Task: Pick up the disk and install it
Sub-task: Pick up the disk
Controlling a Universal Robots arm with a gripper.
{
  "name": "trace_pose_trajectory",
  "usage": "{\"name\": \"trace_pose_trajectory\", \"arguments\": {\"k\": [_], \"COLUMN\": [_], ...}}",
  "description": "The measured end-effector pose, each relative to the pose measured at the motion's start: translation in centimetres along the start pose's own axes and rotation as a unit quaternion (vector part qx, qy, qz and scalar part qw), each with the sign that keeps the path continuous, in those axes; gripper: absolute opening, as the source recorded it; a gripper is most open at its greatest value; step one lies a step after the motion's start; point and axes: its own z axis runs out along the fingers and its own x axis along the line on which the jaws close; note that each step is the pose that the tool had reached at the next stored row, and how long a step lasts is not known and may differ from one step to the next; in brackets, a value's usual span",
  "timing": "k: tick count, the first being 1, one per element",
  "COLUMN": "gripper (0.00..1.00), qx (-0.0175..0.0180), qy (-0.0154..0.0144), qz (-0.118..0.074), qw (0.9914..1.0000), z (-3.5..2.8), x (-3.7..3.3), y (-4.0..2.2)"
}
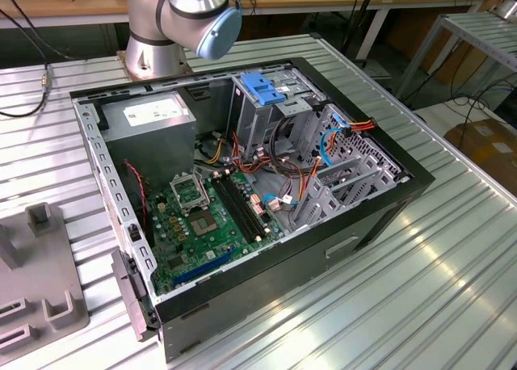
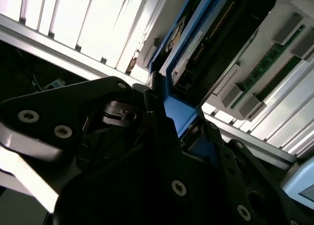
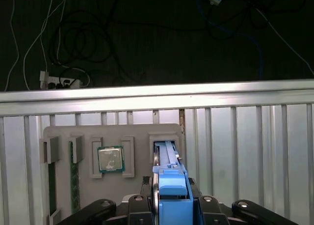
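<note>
Fingers (image 2: 156, 118) appeared pressed against the blue frame of the disk (image 3: 170, 182), pinching it by its narrow edge. The second wrist view was dark there, so the contact could only be judged, not confirmed. The disk stood on edge in the outermost slot of the grey tray (image 3: 64, 136), which lay on the ribbed metal surface (image 3: 245, 136) close to that surface's rim. A processor chip (image 3: 111, 159) sat in a neighbouring pocket. The tray lay at the exterior view's left, well apart from the open computer case (image 1: 283, 283).

Several things could go wrong from that position. The fingers' hold was on thin plastic rather than the metal body, so the disk could slip or swing if lifted quickly. A pull not straight along the slot would probably jam the frame against the slot walls and drag the tray with it. A dropped disk could fall past the surface's rim to the floor. At the case, loose cables (image 1: 307, 176) crowded the drive cage (image 1: 254, 119), and a tilted disk would likely snag them or miss the bay's rails.
</note>
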Motion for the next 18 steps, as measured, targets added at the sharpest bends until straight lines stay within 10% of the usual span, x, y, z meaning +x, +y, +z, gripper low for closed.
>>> {"name": "trace_pose_trajectory", "arguments": {"k": [2,18], "gripper": [0.37,0.37], "qx": [0.0,0.0], "qy": [0.0,0.0], "qz": [0.0,0.0], "qw": [1.0,1.0], "z": [-1.33,-2.21], "x": [0.01,0.02], "y": [-0.02,-0.03]}}
